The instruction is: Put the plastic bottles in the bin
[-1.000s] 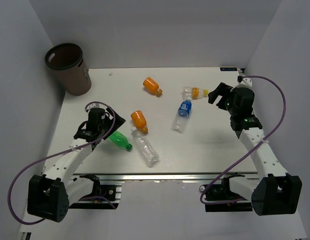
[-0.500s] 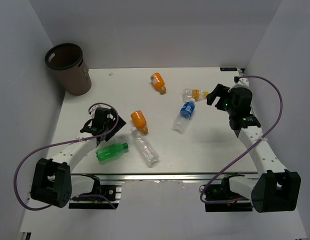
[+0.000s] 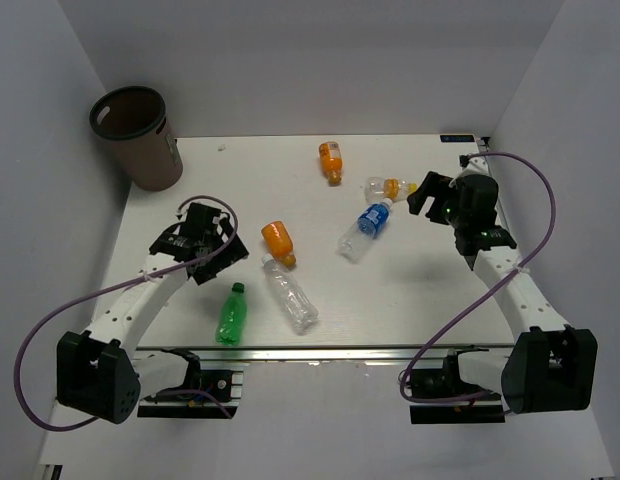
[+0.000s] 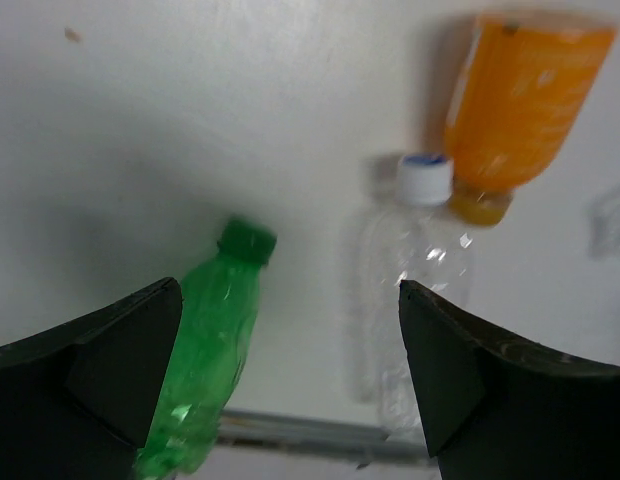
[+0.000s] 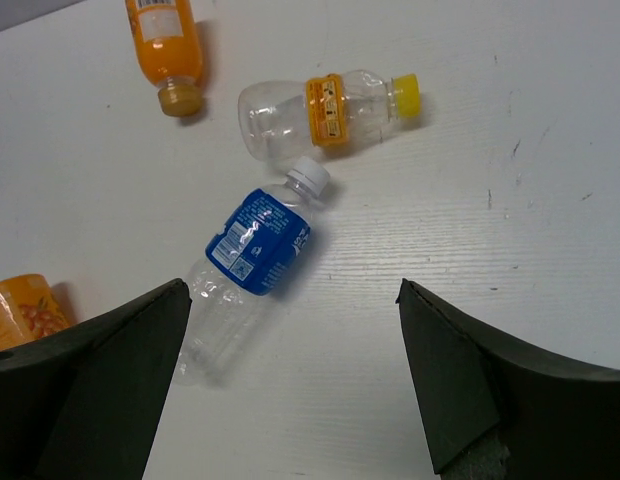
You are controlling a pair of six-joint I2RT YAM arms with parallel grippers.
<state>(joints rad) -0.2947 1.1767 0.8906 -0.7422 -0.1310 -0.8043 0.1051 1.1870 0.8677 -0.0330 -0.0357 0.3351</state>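
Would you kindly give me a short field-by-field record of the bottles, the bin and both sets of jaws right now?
bin: far left corner, upright
bottles on table: six, all lying down
near edge: green bottle, long clear bottle
middle: orange bottle, blue-labelled bottle
far side: second orange bottle, yellow-capped bottle
left jaws: open, empty
right jaws: open, empty

The bin stands at the counter's far left corner. A first bottle lies near the far edge, about midway along; a second bottle lies just right of it, and a third bottle just before the second. Mid-counter lies a fourth bottle, with a fifth bottle just before it, caps together. A sixth bottle lies left of the fifth, by the front edge.
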